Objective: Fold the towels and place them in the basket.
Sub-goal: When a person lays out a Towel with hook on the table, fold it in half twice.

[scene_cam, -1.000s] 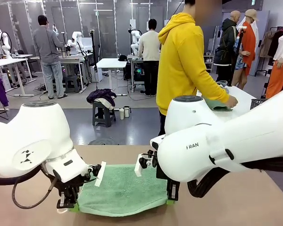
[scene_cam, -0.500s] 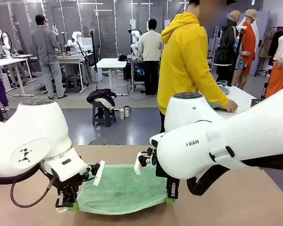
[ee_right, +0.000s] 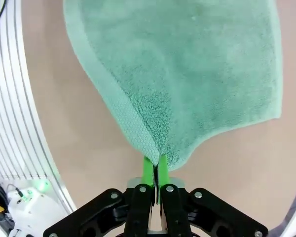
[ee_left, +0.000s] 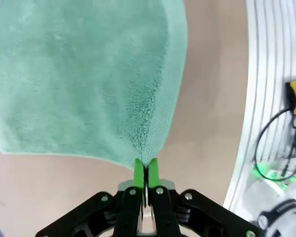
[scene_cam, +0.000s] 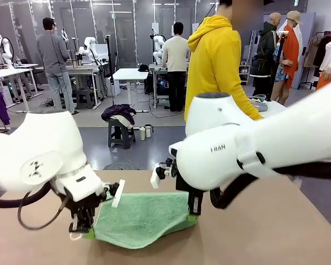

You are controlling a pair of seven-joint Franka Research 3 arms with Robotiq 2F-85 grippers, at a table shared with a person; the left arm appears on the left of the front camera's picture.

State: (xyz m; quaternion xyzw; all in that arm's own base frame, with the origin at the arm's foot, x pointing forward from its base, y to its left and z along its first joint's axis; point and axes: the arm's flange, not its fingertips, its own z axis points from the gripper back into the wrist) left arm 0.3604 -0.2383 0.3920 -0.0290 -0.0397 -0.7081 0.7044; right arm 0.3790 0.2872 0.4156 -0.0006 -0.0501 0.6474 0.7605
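Note:
A mint green towel [scene_cam: 140,218] hangs by its two near corners above the brown table [scene_cam: 254,237], sagging in the middle with its far part lying on the tabletop. My left gripper [scene_cam: 84,232] is shut on the towel's left near corner; in the left wrist view the green pads [ee_left: 146,170] pinch a bunched corner of the towel [ee_left: 84,74]. My right gripper [scene_cam: 193,216] is shut on the right near corner, and the right wrist view shows the towel [ee_right: 182,69] spreading away from its pads [ee_right: 155,168]. The basket is out of view.
A person in a yellow hoodie [scene_cam: 215,66] stands at the table's far side, turned away toward a white table [scene_cam: 276,110] at the right. Other people and benches stand farther back. Bare tabletop lies to the right of the towel.
Both grippers have risen and moved toward the far side with the towel's near edge, the right one more. The person's hand at the white table is now hidden behind my right arm.

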